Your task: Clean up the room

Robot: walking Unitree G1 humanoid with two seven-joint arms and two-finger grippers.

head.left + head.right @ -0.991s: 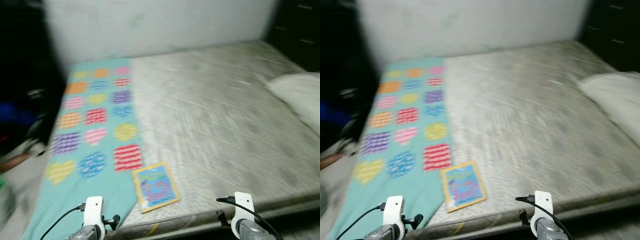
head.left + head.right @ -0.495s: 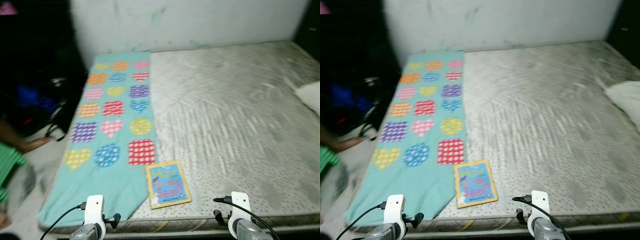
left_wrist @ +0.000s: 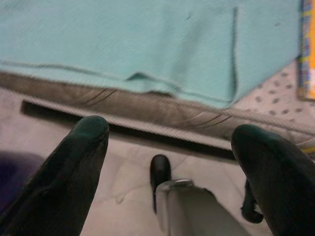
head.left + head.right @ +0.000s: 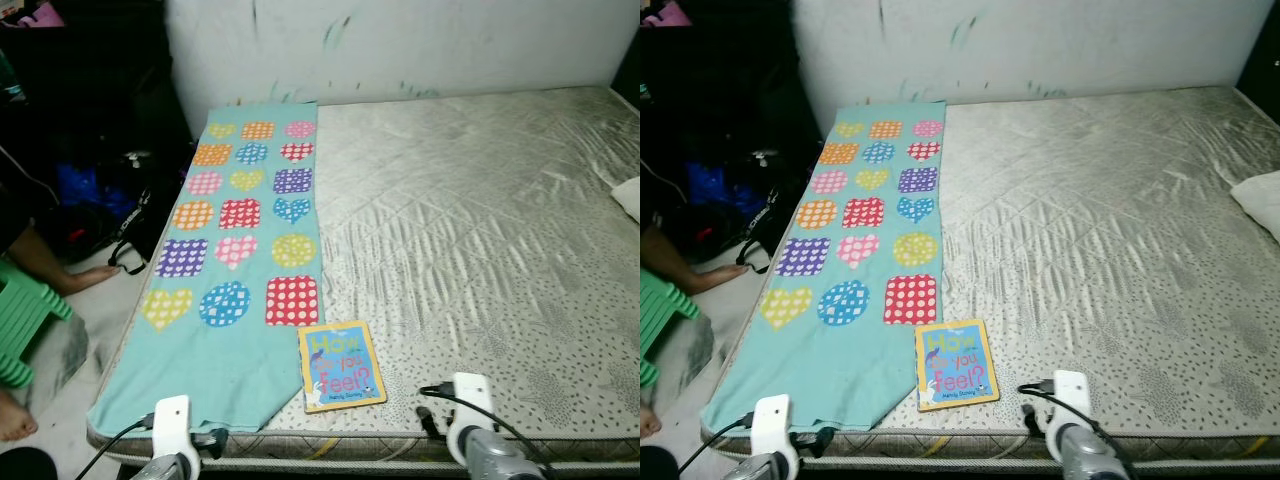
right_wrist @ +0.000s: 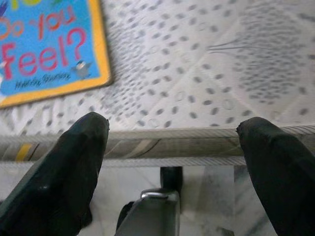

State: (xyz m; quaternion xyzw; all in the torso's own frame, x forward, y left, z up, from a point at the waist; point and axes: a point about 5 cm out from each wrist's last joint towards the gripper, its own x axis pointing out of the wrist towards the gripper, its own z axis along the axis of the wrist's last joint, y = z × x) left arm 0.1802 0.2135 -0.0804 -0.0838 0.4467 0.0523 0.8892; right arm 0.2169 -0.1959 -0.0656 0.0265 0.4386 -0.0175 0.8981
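Teal patterned towel [image 4: 230, 250], glossy rectangular book [image 4: 341, 366], quilted mattress [image 4: 470, 230], left end effector [image 3: 172, 142], right end effector [image 5: 172, 142] both spread open

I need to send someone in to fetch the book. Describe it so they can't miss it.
Start at the bare grey mattress and look to the long teal blanket with coloured hearts and dotted shapes along one side. The book lies flat near the mattress's front edge, against that blanket's lower corner. It is small, blue-covered with a yellow border, titled "How Do You Feel?", the only stiff thing on the bed.
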